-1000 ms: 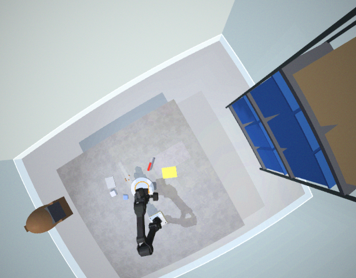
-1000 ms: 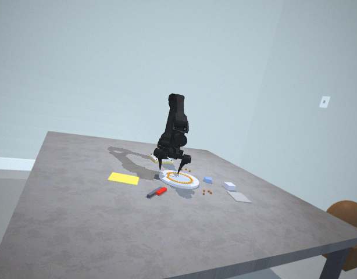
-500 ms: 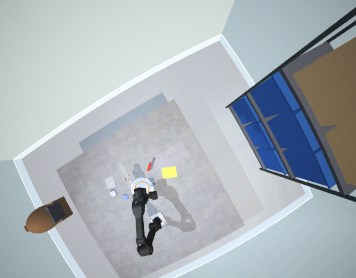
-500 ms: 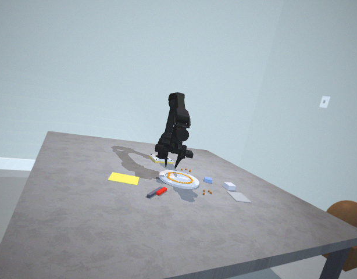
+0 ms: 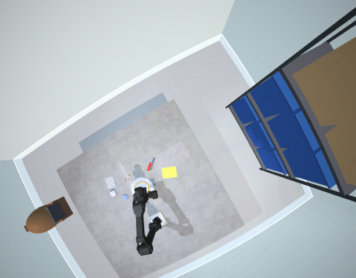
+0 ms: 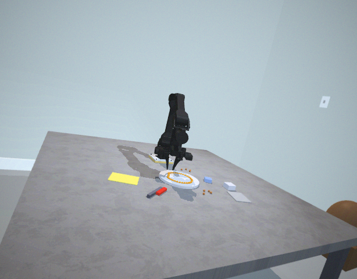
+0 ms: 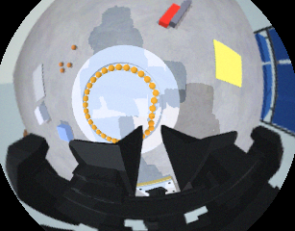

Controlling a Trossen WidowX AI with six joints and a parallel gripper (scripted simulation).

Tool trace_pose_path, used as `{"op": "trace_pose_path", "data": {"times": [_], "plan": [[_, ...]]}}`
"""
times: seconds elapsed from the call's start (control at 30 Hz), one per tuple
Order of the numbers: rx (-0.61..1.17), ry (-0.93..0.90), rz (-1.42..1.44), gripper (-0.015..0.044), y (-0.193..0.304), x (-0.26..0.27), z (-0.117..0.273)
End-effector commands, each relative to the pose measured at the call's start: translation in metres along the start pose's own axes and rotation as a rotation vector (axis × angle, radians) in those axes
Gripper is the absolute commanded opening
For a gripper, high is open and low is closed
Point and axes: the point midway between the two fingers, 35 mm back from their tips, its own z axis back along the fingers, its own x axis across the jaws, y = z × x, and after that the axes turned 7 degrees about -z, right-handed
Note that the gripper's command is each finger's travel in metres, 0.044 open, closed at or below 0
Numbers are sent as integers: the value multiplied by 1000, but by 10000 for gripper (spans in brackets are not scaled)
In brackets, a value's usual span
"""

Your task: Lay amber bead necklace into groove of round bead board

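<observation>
The claw [image 5: 141, 191] [image 6: 170, 170] [image 7: 151, 127] hung over the near side of the round bead board [image 5: 132, 186] [image 6: 185, 188] [image 7: 80, 106], fingers pointing down, a narrow gap between the tips and nothing pinched there. The amber bead necklace [image 5: 141, 181] [image 6: 180, 182] [image 7: 119, 67] lay on the board as a closed loop, mostly ahead and to the left of the claw, with its nearest beads showing by the fingertips in the wrist view. At the loop's right side, a thin curved line of the groove showed outside the beads, so that stretch did not follow it exactly; how deep the rest sat, I could not tell.

Ahead and slightly right of the claw, a red bar [image 5: 149, 166] [image 6: 161, 191] [image 7: 169, 14] lay alongside a dark grey bar [image 5: 152, 161] [image 6: 153, 192] [image 7: 183, 12] on the counter [image 5: 172, 125] [image 6: 97, 228] [image 7: 137, 19]. A yellow sheet [image 5: 169, 172] [image 6: 123, 178] [image 7: 229, 64] lay flat ahead to the right. To the left were a blue block [image 5: 125, 197] [image 6: 207, 180] [image 7: 65, 131] and, farther out, a white block [image 5: 113, 193] [image 6: 229, 186] [image 7: 41, 113] beside a pale grey square [image 5: 110, 182] [image 6: 239, 196] [image 7: 38, 83]. Four loose beads [image 5: 126, 179] [image 6: 203, 193] [image 7: 74, 47] sat ahead to the left; three more small beads [image 6: 185, 169] showed right of the claw in the exterior view. Behind the claw, the arm [image 5: 139, 224] [image 6: 176, 120] stood on a white-topped base plate [image 5: 163, 216] [image 6: 151, 157] [image 7: 173, 185] with yellowish edges.
</observation>
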Motion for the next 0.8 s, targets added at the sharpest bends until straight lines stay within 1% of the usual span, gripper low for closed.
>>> {"op": "trace_pose_path", "data": {"times": [0.0, 0.4, 0.53, 0.57, 0.77], "plan": [[5, 4, 4, 120, 0, -1, -8], [7, 6, 8, 120, 1, -1, -22], [6, 1, 4, 15, 1, 0, -19], [6, 1, 4, 0, 1, 0, -19], [6, 1, 4, 0, 1, 0, -19]]}}
